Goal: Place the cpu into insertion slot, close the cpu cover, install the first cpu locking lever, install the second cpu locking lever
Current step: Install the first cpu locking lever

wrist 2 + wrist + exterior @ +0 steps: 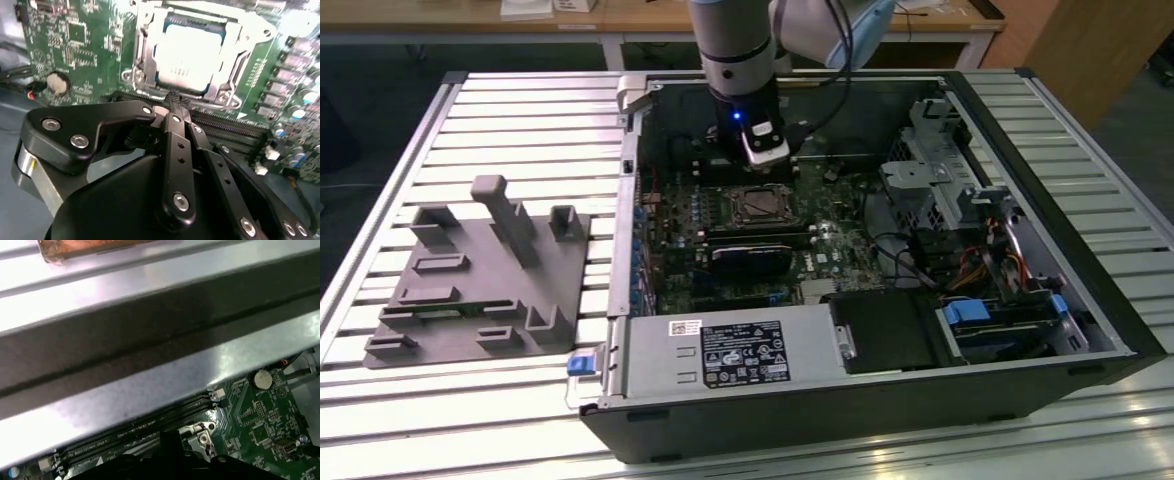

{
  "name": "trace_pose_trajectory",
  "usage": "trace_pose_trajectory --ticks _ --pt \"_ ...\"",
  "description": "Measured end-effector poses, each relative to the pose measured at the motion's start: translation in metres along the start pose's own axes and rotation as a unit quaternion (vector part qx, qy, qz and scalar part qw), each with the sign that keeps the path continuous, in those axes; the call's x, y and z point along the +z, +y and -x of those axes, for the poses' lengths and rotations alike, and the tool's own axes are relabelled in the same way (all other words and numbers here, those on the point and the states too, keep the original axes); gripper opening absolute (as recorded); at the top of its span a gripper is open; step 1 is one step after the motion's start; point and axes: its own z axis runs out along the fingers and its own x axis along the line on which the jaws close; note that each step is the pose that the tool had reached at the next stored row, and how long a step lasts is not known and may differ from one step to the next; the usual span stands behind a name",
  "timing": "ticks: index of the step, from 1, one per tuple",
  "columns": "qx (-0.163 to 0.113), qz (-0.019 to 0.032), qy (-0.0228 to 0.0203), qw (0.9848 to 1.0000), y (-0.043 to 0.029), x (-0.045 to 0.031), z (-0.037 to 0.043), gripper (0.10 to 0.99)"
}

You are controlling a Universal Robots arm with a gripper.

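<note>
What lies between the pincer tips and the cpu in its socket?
In the second wrist view, the silvery cpu cover frame edge lies between the shut pincer and the cpu; nothing else.

A broad band of silvery sheet metal (150, 385), the case wall, is seen running diagonally across the first wrist view, with a dark band (150, 325) beside it and a second pale strip (125, 285) beyond. A brownish edge (85, 247) is seen at one corner. Below the wall, green circuit board (260, 425) is seen, carrying a round silvery coin cell (261, 378) and small chips. Long black card slots (135, 432) are seen running along the wall. A silvery metal bracket with a screw (202, 436) is seen beside a dark black shape (170, 460).
</note>
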Motion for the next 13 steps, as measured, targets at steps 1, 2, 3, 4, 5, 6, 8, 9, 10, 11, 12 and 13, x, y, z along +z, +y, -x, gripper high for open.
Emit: trace_pose_trajectory --ticks 1,2,3,4,5,6,8,9,10,11,12,13 --pt "-0.001 -0.0059 0.0007 1.0 0.0002 0.0001 0.0006 0.106" --pt "-0.002 -0.0119 0.0015 0.9999 0.0005 0.0004 0.0014 0.106" --pt "-0.003 -0.0177 0.0025 0.9998 0.0009 0.0006 0.0023 0.106" --pt "-0.003 -0.0233 0.0039 0.9997 0.0012 0.0008 0.0034 0.106" --pt "-0.004 -0.028 0.0053 0.9996 0.0013 0.001 0.0045 0.106" --pt "-0.004 -0.033 0.0072 0.9994 0.0014 0.0013 0.0061 0.106" --pt "-0.005 -0.0394 0.0099 0.9992 -0.0002 0.0015 0.009 0.106" --pt "-0.005 -0.0399 0.0104 0.9991 -0.0025 0.0014 0.0103 0.106" --pt "-0.005 -0.0401 0.0107 0.9991 -0.0051 0.0014 0.0117 0.106" --pt "-0.005 -0.0403 0.011 0.9991 -0.0079 0.0013 0.0131 0.106" --pt "-0.005 -0.0406 0.0114 0.9991 -0.011 0.0011 0.0147 0.106" --pt "-0.005 -0.0406 0.0118 0.9991 -0.0139 0.0011 0.0162 0.106"
